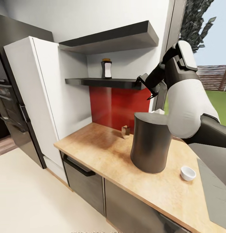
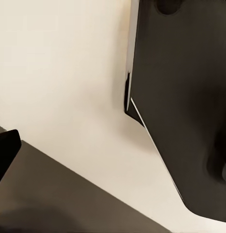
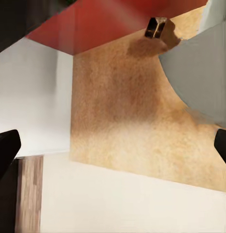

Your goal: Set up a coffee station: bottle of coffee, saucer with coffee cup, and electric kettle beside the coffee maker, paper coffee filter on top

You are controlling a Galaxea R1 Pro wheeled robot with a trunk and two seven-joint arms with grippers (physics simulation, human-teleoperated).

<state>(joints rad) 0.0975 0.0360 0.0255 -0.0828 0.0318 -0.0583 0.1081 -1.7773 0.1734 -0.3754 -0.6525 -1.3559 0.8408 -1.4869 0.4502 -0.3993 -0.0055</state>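
Kitchen walls are white, with a red panel (image 1: pixel 119 106) behind the light wood countertop (image 1: pixel 103 152) that runs over grey cabinet fronts (image 1: pixel 125 210). Standing on the countertop is the coffee maker (image 1: pixel 151 142), a tall dark cylinder, and all else is placed from it. Just beside its base, toward the front edge, sits the small white cup (image 1: pixel 188 173), upright and not touching it. Behind it, near the red panel, stands a small brown block (image 1: pixel 125 131). Something white peeks over its far top edge, too hidden to name. Above and behind the coffee maker hangs the thin black shelf (image 1: pixel 106 83), and the bottle of coffee (image 1: pixel 106 68) stands upright on it with its yellow cap on. A thicker black shelf (image 1: pixel 109 40) hangs higher still. The right gripper (image 1: pixel 148 87) is raised above the coffee maker, at the near end of the thin shelf, well apart from the bottle; its dark fingertips (image 3: pixel 6 150) sit wide apart with nothing between them. For the left gripper, one dark fingertip (image 2: pixel 6 148) shows, and I cannot tell how its jaws stand.
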